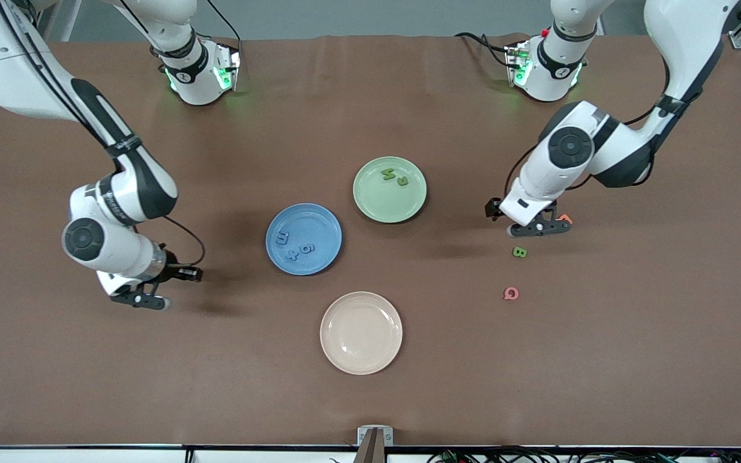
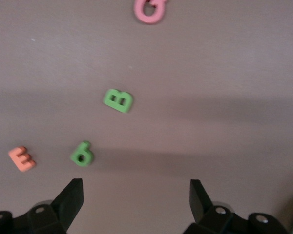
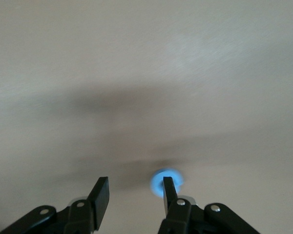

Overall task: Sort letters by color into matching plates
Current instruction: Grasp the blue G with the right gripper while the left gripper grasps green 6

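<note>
The left pincer point(image 2: 136, 195) hung open over a small green foam "6" point(image 2: 82, 153) (beside an orange "E" point(image 2: 22, 158)). The right pincer point(image 3: 135, 195), jaws part-open, held nothing above a round blue foam letter point(image 3: 166, 181) on the brown worktop point(image 1: 602, 354).

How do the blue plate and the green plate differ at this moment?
The blue plate holds three blue letters, while the green plate holds two green letters. The blue plate lies nearer the front camera and toward the right arm's end; the green plate sits farther from it, toward the left arm's end. Both are round, shallow, rimmed and look equal in size.
</note>
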Action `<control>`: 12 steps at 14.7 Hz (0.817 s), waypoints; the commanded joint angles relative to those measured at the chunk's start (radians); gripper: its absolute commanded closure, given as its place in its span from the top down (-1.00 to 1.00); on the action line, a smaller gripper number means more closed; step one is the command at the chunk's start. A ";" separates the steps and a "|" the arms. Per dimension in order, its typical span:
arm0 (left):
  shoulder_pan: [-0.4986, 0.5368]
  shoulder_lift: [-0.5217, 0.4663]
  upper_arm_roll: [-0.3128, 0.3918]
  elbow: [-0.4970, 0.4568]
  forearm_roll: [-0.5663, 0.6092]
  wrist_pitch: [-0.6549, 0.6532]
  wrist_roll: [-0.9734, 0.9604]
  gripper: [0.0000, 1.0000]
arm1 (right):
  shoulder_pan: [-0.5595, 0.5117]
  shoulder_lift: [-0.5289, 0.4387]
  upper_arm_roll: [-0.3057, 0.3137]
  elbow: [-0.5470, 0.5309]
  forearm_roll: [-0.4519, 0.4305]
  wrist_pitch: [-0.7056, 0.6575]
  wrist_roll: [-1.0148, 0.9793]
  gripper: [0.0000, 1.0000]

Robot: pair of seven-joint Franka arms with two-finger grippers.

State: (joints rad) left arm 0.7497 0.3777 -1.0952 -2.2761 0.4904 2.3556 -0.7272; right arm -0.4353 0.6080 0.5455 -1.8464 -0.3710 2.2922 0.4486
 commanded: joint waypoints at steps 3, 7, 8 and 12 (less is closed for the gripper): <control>0.137 -0.034 -0.026 -0.086 0.046 0.103 0.127 0.92 | 0.024 0.038 -0.067 0.024 -0.022 0.059 -0.080 0.06; 0.168 0.007 -0.017 -0.097 0.118 0.126 0.129 0.92 | 0.015 0.039 -0.070 -0.014 -0.045 0.084 -0.079 0.12; 0.168 0.024 -0.009 -0.097 0.140 0.126 0.127 0.92 | 0.013 0.039 -0.070 -0.028 -0.045 0.104 -0.071 0.15; 0.168 0.085 0.024 -0.099 0.209 0.131 0.115 0.86 | 0.013 0.045 -0.071 -0.063 -0.045 0.151 -0.064 0.17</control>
State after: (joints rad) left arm 0.9041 0.4235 -1.0816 -2.3685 0.6515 2.4636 -0.6042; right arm -0.4232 0.6598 0.4783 -1.8902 -0.3938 2.4259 0.3708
